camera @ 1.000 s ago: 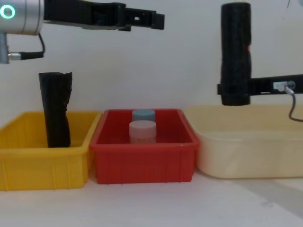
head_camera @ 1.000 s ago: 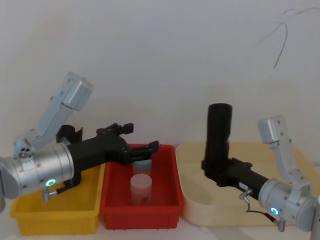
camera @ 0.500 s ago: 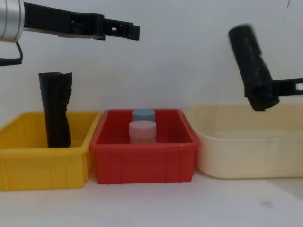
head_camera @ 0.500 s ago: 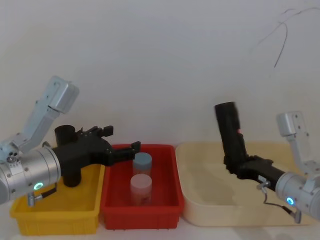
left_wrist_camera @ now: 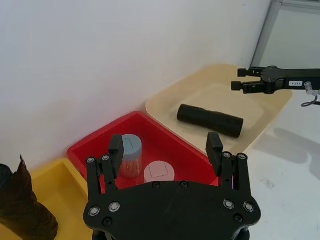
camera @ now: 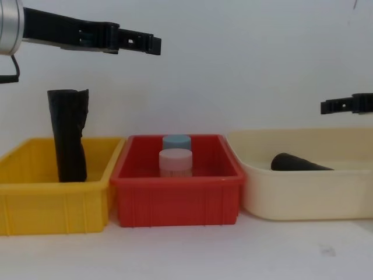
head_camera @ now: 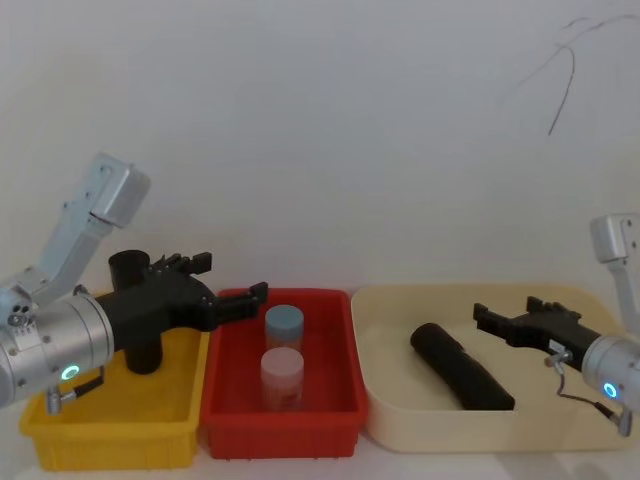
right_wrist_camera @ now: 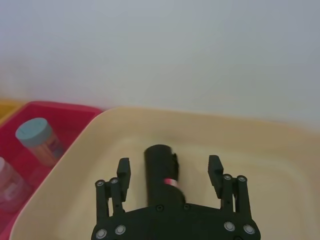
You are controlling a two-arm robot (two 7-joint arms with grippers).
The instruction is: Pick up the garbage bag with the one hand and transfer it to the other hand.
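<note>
The garbage bag, a tight black roll, lies on its side in the cream tray, also seen in the chest view and from the left wrist. My right gripper hovers open just above and to the right of it, touching nothing; its wrist view shows the bag below the spread fingers. My left gripper hangs open and empty in the air over the seam between the yellow and red bins, high in the chest view.
A second black roll with a loose pointed flap stands upright in the yellow bin. The red bin holds a blue-lidded jar and a pink-lidded jar. A white wall stands close behind the bins.
The right gripper tilted the upright bag over, let it go into the cream tray and drew back to the right. The left gripper pulled back leftward, away from the red bin's middle.
</note>
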